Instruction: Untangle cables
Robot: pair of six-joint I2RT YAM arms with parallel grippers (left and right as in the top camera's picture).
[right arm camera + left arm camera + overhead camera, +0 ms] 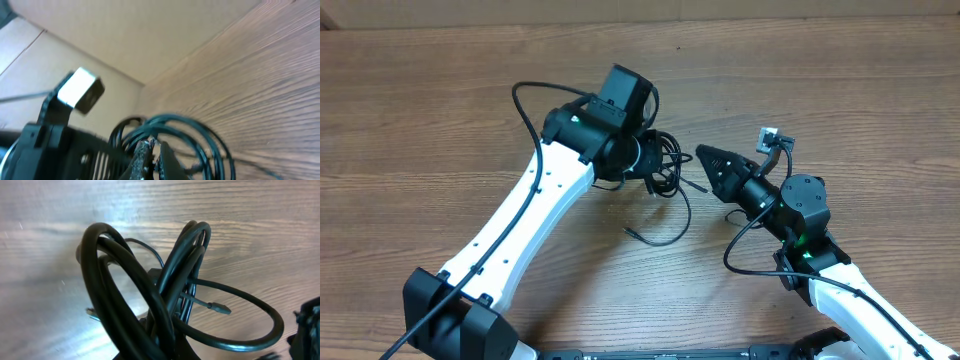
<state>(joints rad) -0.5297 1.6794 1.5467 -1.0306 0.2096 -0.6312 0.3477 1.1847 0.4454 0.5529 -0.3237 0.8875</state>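
Separation step: left pincer clamped on the cables, right pincer pressed together, empty, at their three o'clock, likely needing to part and seize a loop.

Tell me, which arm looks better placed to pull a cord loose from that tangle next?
Probably the right. The left gripper seems clamped on the cables, anchoring them; the right gripper, shut, points at them from close by, though it must open first.

No text, label, brand, number or sign legible; cables, table bear none readable.
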